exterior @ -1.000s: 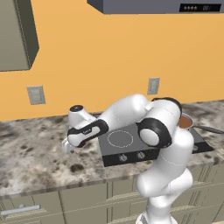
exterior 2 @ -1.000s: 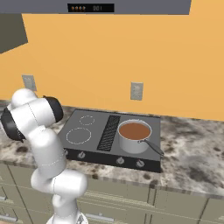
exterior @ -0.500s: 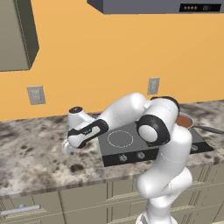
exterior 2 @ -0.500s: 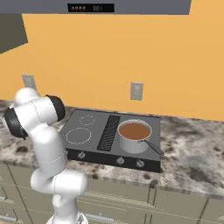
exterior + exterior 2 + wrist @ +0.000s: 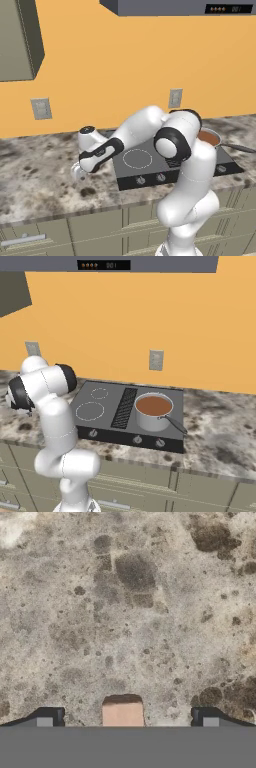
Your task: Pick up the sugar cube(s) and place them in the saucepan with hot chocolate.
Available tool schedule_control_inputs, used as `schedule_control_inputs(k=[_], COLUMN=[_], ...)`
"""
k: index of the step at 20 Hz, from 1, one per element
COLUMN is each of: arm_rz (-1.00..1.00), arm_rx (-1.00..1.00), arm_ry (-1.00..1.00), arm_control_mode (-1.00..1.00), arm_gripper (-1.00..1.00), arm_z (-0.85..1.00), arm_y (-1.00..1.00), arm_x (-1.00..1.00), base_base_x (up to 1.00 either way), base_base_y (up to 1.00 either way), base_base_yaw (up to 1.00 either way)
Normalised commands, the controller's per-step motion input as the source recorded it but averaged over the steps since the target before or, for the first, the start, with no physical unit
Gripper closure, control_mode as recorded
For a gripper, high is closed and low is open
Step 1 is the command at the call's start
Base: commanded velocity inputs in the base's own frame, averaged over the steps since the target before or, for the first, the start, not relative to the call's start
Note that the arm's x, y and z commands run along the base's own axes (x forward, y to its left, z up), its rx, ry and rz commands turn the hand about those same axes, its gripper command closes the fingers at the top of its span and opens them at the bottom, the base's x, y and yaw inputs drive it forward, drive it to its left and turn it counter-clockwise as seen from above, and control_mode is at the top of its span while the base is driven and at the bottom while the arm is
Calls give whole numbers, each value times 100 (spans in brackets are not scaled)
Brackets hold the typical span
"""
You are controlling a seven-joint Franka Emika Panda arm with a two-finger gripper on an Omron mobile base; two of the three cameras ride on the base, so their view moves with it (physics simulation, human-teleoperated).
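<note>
1 sugar cube (image 5: pixel 122 712) now sits between the gripper's (image 5: pixel 127 718) wide-open jaws at 6 o'clock; arm's dropped lower, nothing gripped yet, saucepan (image 5: pixel 153 411) waiting.

text: none readable | range hood panel (image 5: pixel 103 265): marks too small to read

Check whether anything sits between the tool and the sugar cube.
Nothing visible does. In the hand view the cube lies on bare counter, midway between the two spread fingertips, with open gaps on both sides. The tool hangs low over the counter, left of the stove.
</note>
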Motion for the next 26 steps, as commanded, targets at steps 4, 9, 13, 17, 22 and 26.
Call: schedule_control_inputs(k=[4,9,13,17,22,26], arm_rz=[0,0,0,0,0,0], arm_rx=[0,0,0,0,0,0], arm_ry=[0,0,0,0,0,0], arm_control_mode=[-100,-100,-100,-100,-100,-100], arm_gripper=[-100,-100,100,100,100,100], arm_z=[-18,-4,-3,-1,0,0], arm_y=[0,0,0,0,0,-3], arm_x=[0,0,0,0,0,0], base_base_x=[0,0,0,0,0,0], base_base_y=[0,0,0,0,0,0], base_base_yaw=[0,0,0,0,0,0])
